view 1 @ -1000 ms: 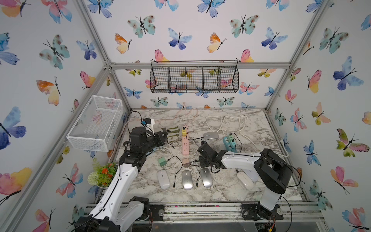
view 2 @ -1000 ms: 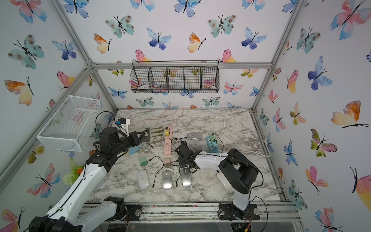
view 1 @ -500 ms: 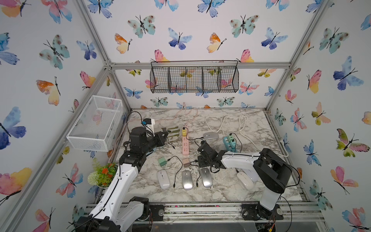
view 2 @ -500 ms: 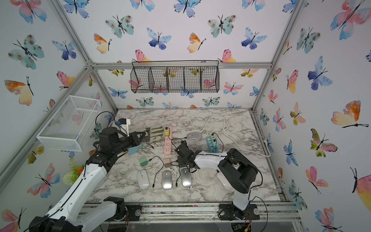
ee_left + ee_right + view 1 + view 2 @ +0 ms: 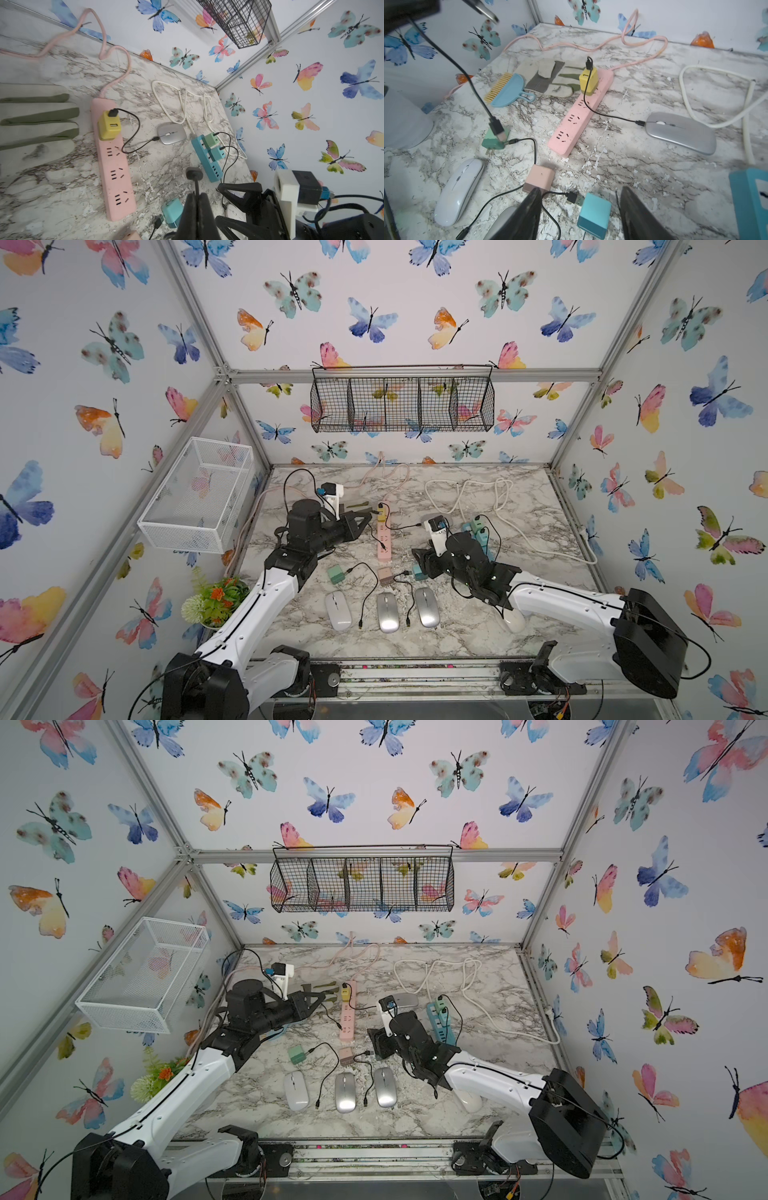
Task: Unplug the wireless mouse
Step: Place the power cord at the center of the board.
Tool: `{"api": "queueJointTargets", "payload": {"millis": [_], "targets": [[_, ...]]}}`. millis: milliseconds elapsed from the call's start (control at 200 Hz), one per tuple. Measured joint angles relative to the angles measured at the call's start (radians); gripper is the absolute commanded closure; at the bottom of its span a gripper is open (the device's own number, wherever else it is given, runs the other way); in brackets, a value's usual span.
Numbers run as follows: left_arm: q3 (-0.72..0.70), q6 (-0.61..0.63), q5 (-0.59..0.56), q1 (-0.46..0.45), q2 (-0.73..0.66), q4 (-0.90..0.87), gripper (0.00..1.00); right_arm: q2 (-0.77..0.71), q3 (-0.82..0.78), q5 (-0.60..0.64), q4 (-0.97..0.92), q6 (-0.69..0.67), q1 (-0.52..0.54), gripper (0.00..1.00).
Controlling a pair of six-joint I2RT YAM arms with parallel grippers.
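A silver wireless mouse [image 5: 171, 133] lies at the back of the table, with a black cable plugged into its front. That cable runs to a yellow charger [image 5: 109, 126] on the pink power strip [image 5: 384, 537]. My left gripper [image 5: 196, 194] hovers by the strip's far end, shut on a loose black cable whose USB plug [image 5: 497, 126] dangles. My right gripper [image 5: 581, 189] is open, its fingers high above a teal charger [image 5: 593, 216] on the table. An unplugged USB plug [image 5: 575, 198] lies beside it. Three mice [image 5: 387, 612] lie in a row near the front.
A green charger [image 5: 334, 574] and a pink charger [image 5: 385, 576] lie mid-table with loose cables. A teal power strip [image 5: 480, 535] with two chargers and a white cord [image 5: 478, 497] are behind my right arm. Glove [image 5: 550, 81], blue brush [image 5: 506, 90], plant [image 5: 214, 601] and white basket [image 5: 199, 497] are on the left.
My right gripper's jaws have spread wider above the teal charger. The right arm has risen and the left has moved sideways, and the left gripper has kept its hold on the cable.
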Motion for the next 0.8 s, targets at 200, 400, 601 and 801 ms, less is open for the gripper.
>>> {"api": "queueJointTargets", "payload": {"millis": [200,400,601,801], "targets": [[0.0,-0.044,-0.044,-0.164,0.051,0.087,1.0,-0.108,-0.109,-0.188,0.164,-0.031,-0.06,0.49],[0.0,-0.065,-0.068,-0.243,0.085,0.131,1.0,-0.131,-0.153,-0.377,0.32,-0.022,-0.111,0.53],[0.003,-0.066,-0.068,-0.274,0.085,0.15,1.0,-0.093,-0.134,-0.488,0.371,-0.025,-0.112,0.56],[0.004,-0.066,-0.073,-0.3,0.085,0.154,1.0,-0.042,-0.108,-0.522,0.379,-0.033,-0.112,0.59]]}}
